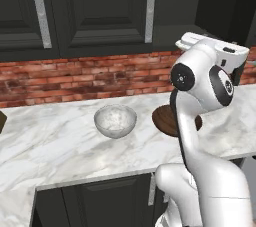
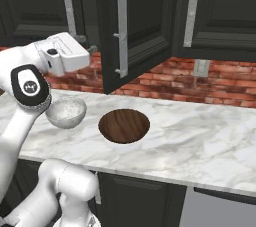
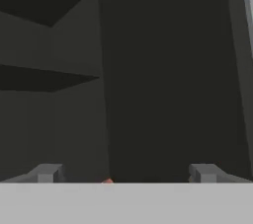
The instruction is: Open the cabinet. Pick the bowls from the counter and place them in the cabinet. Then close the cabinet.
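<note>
With the gripper spread wide and empty, the cabinet's ajar door should be swung fully aside before the marble bowl is approached.

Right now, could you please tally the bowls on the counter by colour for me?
White-grey speckled bowl: 1
Dark brown wooden bowl: 1
Total: 2, both on the counter
</note>
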Tool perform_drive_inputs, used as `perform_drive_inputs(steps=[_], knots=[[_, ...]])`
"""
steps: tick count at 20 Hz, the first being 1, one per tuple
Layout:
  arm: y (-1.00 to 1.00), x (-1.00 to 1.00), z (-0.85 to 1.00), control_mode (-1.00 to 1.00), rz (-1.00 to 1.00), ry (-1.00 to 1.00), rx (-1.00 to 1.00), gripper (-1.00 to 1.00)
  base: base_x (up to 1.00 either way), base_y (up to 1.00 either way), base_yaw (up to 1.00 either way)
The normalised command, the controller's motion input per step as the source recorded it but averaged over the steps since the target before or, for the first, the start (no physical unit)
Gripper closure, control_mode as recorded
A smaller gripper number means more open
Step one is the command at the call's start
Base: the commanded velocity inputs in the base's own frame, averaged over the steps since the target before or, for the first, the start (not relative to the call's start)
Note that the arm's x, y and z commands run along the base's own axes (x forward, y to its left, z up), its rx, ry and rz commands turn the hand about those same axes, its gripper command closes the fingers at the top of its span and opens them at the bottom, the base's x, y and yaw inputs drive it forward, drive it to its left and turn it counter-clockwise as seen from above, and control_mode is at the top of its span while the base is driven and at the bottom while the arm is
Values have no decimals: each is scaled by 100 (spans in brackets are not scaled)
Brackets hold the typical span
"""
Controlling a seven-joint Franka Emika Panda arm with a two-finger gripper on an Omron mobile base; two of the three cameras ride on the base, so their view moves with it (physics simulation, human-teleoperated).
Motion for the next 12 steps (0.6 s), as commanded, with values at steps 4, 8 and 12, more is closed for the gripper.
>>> perform_drive_inputs(steps=[4,8,12], knots=[[-3,67,-28,-100,-10,0,-3,-100,0,0,0],[-1,68,-26,-100,-7,1,-2,-100,0,0,0],[-32,46,-8,-100,-5,4,0,-100,0,0,0]])
